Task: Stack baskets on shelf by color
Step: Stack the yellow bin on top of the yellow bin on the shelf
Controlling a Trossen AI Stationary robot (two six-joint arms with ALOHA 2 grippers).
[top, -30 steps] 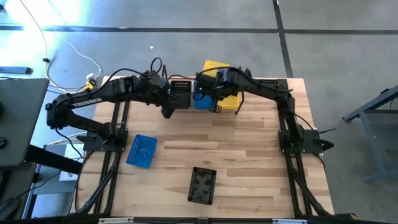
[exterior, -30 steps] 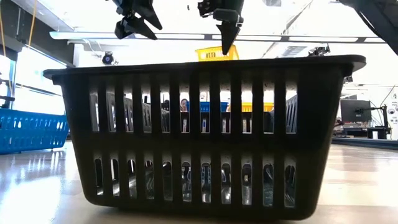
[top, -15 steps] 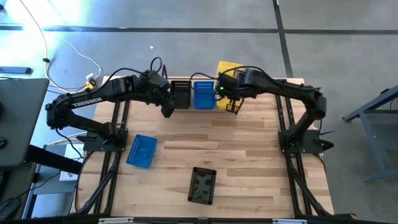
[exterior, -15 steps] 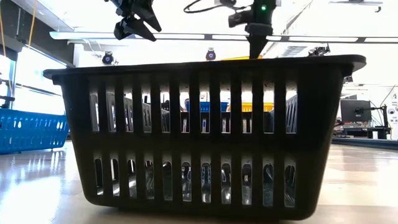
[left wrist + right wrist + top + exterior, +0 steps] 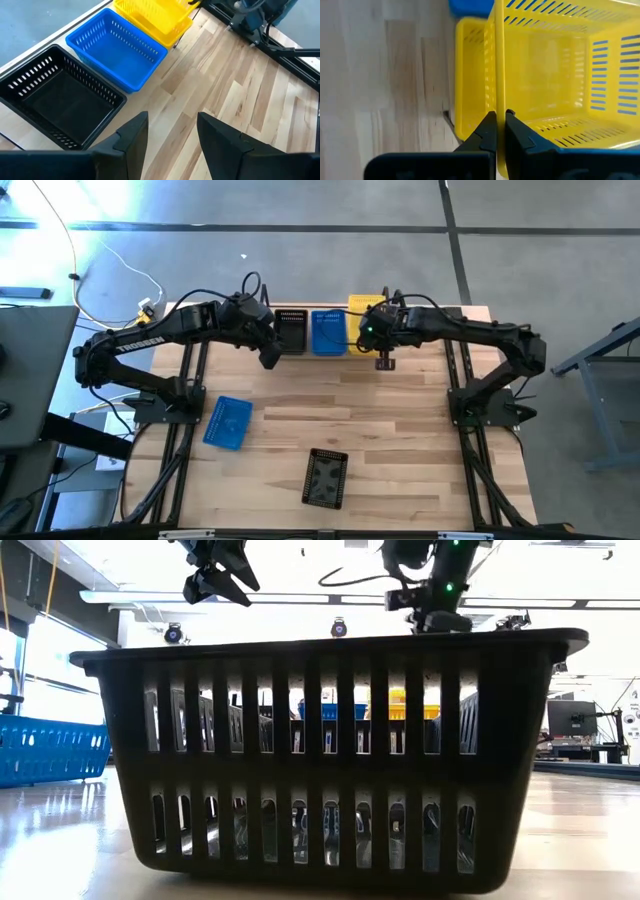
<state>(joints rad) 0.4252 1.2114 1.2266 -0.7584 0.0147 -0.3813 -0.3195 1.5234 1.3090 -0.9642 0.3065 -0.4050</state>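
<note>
On the shelf point(image 5: 30, 56) at the table's far edge stand, in a row, a black basket point(image 5: 291, 330), a blue basket point(image 5: 328, 332) and a yellow basket point(image 5: 363, 307). My right gripper point(image 5: 383, 360) is shut on a second yellow one, above the one in the row; the arm hides most of it in the high view. My left gripper point(image 5: 268, 359) hangs open above the table, just near of the black basket, with nothing between its fingers point(image 5: 131, 140). On the tabletop, resting on their bottoms, are a blue basket point(image 5: 228, 422) and a black basket point(image 5: 326, 477). My right gripper pinches the rim of one yellow side wall point(image 5: 497, 100) between its two fingers, one finger inside the basket and one outside. The fingers slant down from above and stand across the rim. Whether the basket's bottom rests on anything I cannot tell.
Bare wooden tabletop point(image 5: 400, 420) lies between the row and the two loose baskets. In the low view the near black basket point(image 5: 330, 750) fills the picture and hides my right gripper's fingertips. Black frame rods point(image 5: 480, 470) run along both table sides.
My right gripper has carried the second yellow basket from above the blue one toward the table's right edge and down, rolling its wrist. The basket has sunk from above the near black basket's rim in the low view to just above the row.
</note>
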